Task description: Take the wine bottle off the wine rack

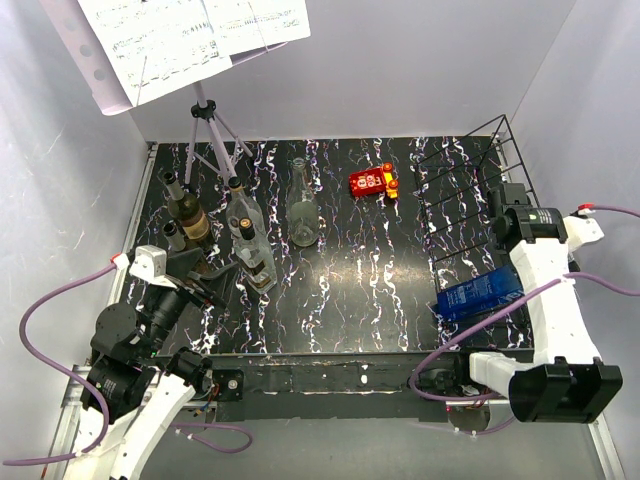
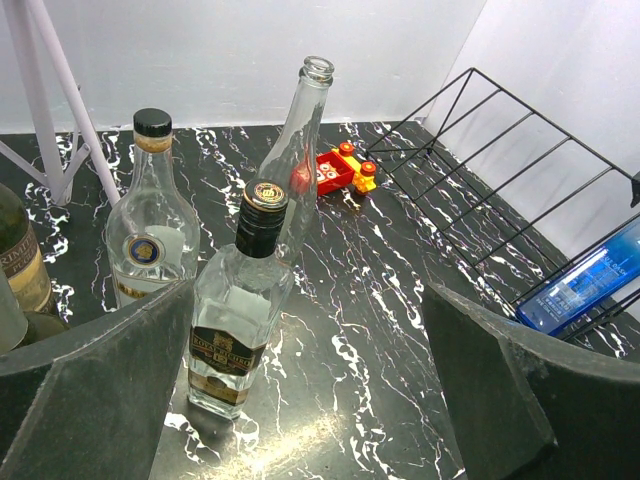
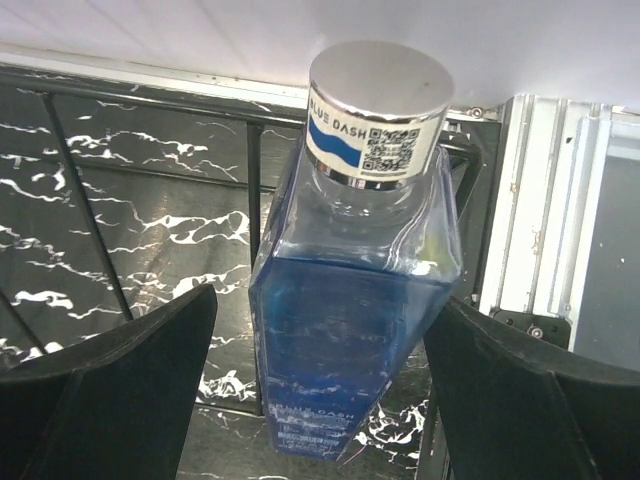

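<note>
Tabletop: black marble-patterned tabletop (image 1: pixel 360 300), veined white, carrying everything.
Rack: black thin-wire metal wine rack (image 1: pixel 468 190) along the tabletop's right edge.
Bottle: flat-sided clear glass wine bottle of blue liquid (image 3: pixel 350 330), lying on the rack's bars near the tabletop's near right corner.
Right gripper (image 3: pixel 322 305): jaws spread wide, one finger on each side of the bottle's shoulders, apparently not touching. It should centre itself, close squarely on the flat sides below the shoulder, then lift clear of the bars before drawing away.
Left gripper (image 2: pixel 308 300): wide open and empty, by the left edge.
Cap: round silver cap (image 3: pixel 378 110), probably too smooth to grip.
</note>
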Motion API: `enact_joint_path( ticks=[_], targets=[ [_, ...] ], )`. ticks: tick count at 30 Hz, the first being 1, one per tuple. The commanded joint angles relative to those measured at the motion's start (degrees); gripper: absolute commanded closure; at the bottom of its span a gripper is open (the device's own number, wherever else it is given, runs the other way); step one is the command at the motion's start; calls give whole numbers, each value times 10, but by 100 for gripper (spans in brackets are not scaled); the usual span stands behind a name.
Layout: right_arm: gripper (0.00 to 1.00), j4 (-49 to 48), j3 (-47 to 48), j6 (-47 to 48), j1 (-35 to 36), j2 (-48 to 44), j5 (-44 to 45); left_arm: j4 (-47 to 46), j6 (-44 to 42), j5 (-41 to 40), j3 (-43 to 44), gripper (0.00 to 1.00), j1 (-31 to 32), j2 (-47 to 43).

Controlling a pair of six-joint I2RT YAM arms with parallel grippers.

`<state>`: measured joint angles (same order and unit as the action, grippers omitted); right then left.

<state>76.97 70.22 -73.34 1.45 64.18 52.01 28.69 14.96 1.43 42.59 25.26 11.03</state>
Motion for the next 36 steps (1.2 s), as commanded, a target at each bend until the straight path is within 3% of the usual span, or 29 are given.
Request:
enact_joint_path(
  ticks=[1, 8, 11, 13, 16, 18, 24, 32, 36],
  targets=[
    [11, 122, -17, -44, -4, 26, 35, 1, -8, -6, -2, 2, 1, 0],
    [17, 100, -39, -50, -5, 22, 47, 2, -8, -6, -2, 2, 2, 3],
    [28, 101, -35, -51, -5, 13, 61, 2, -8, -6, -1, 2, 1, 6],
    [46, 105, -27, -48, -5, 2, 75, 2, -8, -6, -2, 2, 1, 7],
    [84, 107, -13, -29, -5, -18, 87, 2, -8, -6, -1, 2, 1, 8],
    [97, 107, -9, -20, -4, -33, 95, 1, -7, -6, -2, 2, 1, 8],
    [99, 88, 22, 23, -5, -81, 87, 1, -7, -6, -2, 2, 1, 10],
    [99, -144, -6, 248, -3, -198, -1, 1, -8, -6, -2, 2, 1, 10],
    [99, -179, -3, 303, -3, -216, -51, 1, -8, -6, -2, 2, 1, 8]
  ],
)
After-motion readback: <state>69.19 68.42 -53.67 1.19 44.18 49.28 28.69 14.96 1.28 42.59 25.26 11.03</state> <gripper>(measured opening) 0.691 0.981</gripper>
